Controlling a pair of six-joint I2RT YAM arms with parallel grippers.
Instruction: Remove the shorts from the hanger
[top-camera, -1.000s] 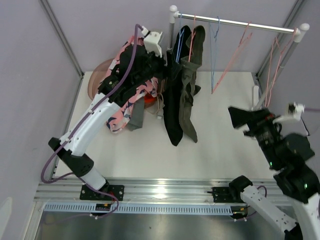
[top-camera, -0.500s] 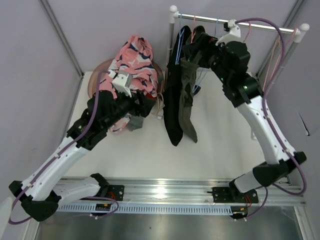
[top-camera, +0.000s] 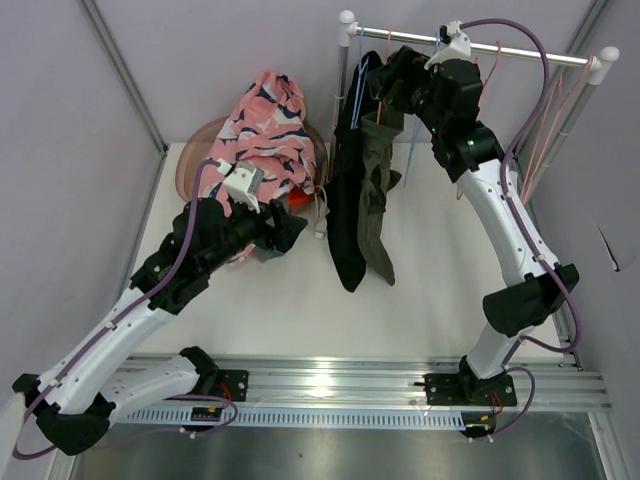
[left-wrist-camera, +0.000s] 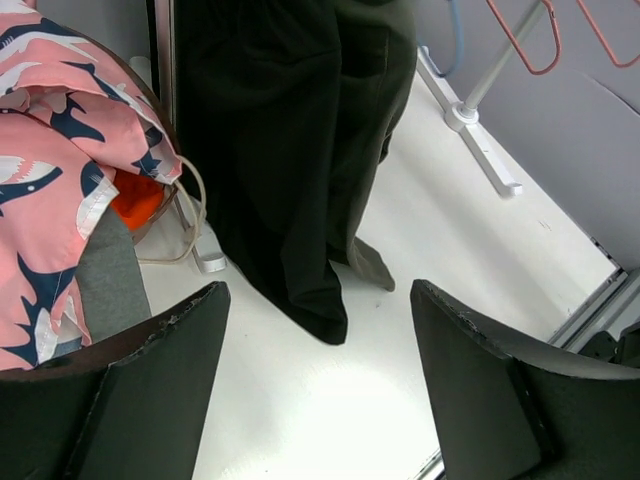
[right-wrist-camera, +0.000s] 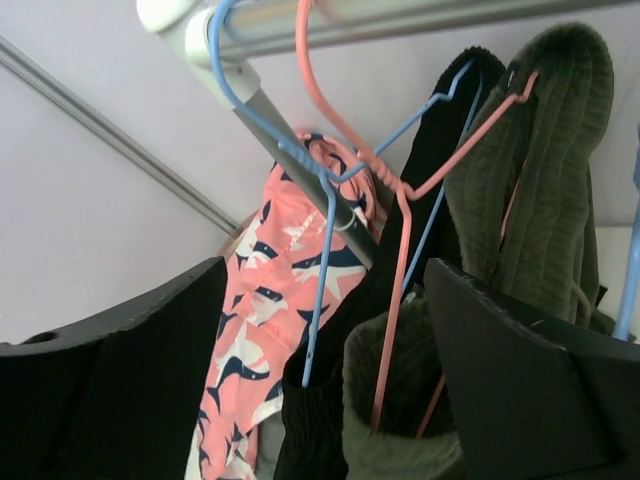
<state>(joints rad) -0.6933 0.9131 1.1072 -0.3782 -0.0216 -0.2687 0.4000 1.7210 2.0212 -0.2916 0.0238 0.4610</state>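
Black shorts (top-camera: 345, 200) and olive shorts (top-camera: 378, 190) hang from hangers on the rail (top-camera: 520, 50). Pink patterned shorts (top-camera: 270, 125) lie over the basket, with orange shorts (top-camera: 301, 199) beneath them. My left gripper (top-camera: 287, 228) is open and empty, high in front of the basket; its view shows the black shorts (left-wrist-camera: 260, 150), olive shorts (left-wrist-camera: 378, 90), pink shorts (left-wrist-camera: 50, 150) and orange shorts (left-wrist-camera: 135, 200). My right gripper (top-camera: 385, 75) is open at the hanger tops, its jaws either side of the blue hanger (right-wrist-camera: 320, 250), pink hanger (right-wrist-camera: 400, 250), black shorts (right-wrist-camera: 320, 430) and olive shorts (right-wrist-camera: 540, 180).
A round brownish basket (top-camera: 190, 150) stands at the back left. Empty pink and blue hangers (top-camera: 480, 90) hang further right on the rail. The rack's white foot (left-wrist-camera: 480, 140) runs along the right. A grey cloth (left-wrist-camera: 110, 280) hangs under the pink shorts.
My left arm has come down from the rack to in front of the basket, leaving the pink shorts there. My right arm has swung up from the low right to the hanger tops.
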